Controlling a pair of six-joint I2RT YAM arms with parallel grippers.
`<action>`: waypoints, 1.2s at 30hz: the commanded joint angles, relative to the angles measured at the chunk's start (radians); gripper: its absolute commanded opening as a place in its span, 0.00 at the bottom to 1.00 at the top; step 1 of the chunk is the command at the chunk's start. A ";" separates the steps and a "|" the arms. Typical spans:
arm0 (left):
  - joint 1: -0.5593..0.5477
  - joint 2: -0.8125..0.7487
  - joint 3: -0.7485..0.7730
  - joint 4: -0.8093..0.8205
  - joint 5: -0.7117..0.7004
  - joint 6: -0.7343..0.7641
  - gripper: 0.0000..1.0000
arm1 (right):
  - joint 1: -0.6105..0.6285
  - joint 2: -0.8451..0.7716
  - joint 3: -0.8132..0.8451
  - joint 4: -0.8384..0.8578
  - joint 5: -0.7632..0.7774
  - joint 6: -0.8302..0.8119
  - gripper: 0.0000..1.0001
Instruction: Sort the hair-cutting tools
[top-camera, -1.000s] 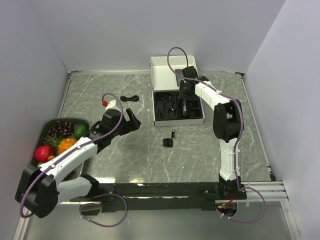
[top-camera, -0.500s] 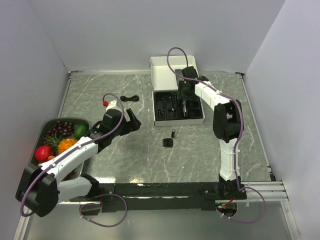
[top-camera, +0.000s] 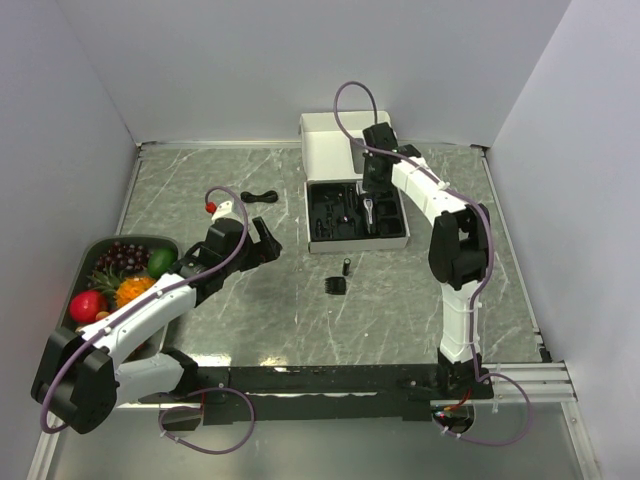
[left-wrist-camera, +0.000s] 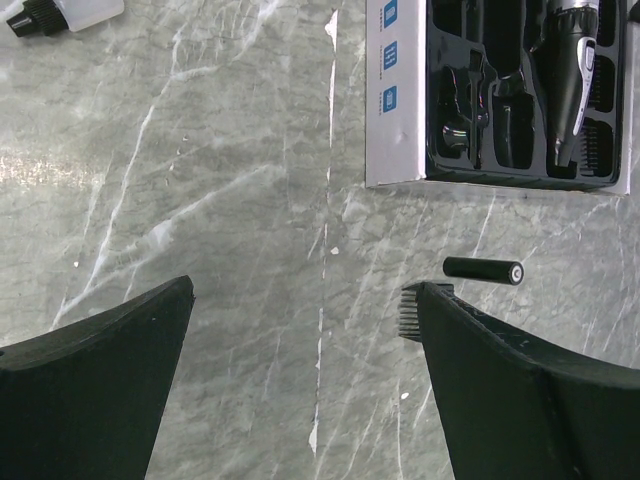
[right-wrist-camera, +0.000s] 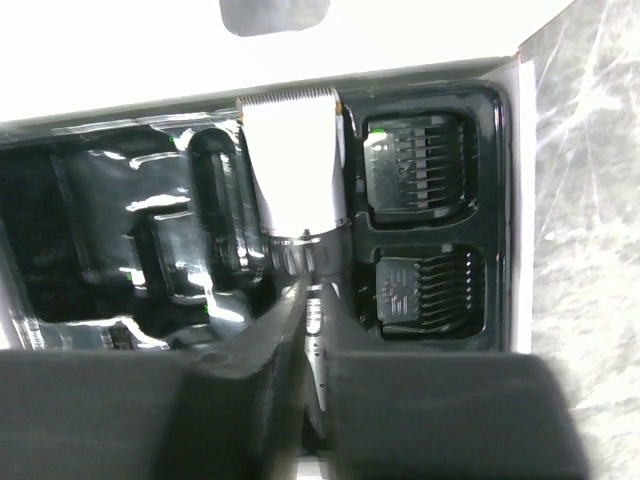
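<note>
The black-and-silver clipper (top-camera: 368, 212) lies in the black tray of the open white box (top-camera: 318, 243). It also shows in the right wrist view (right-wrist-camera: 295, 160) and the left wrist view (left-wrist-camera: 574, 70). My right gripper (top-camera: 374, 180) hovers above it, its fingers (right-wrist-camera: 270, 340) nearly together with only a sliver of the clipper showing between them (right-wrist-camera: 315, 300). The comb guard (top-camera: 337, 285) and the small black cylinder (top-camera: 346, 266) lie on the table in front of the box. The black cable (top-camera: 259, 196) lies at the back left. My left gripper (top-camera: 262, 240) is open and empty (left-wrist-camera: 302, 288), left of the guard (left-wrist-camera: 407, 310) and the cylinder (left-wrist-camera: 483, 270).
Two more comb guards (right-wrist-camera: 412, 160) sit in tray slots right of the clipper. The white lid (top-camera: 325, 140) stands open behind the tray. A grey bowl (top-camera: 100, 243) of fruit sits at the left edge. A small white bottle (left-wrist-camera: 70, 12) lies on the table.
My right gripper has risen straight up from the tray, leaving the clipper lying in its slot. The left arm has barely moved.
</note>
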 joint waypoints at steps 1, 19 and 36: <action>-0.006 -0.006 0.012 0.018 -0.017 0.008 0.99 | 0.005 -0.031 0.099 -0.032 0.029 -0.002 0.00; -0.008 0.022 -0.005 0.041 -0.005 0.003 0.99 | 0.007 0.034 -0.028 0.029 -0.009 0.029 0.00; -0.021 0.016 -0.003 0.030 -0.014 0.000 0.99 | 0.048 -0.073 -0.131 0.060 0.038 0.013 0.00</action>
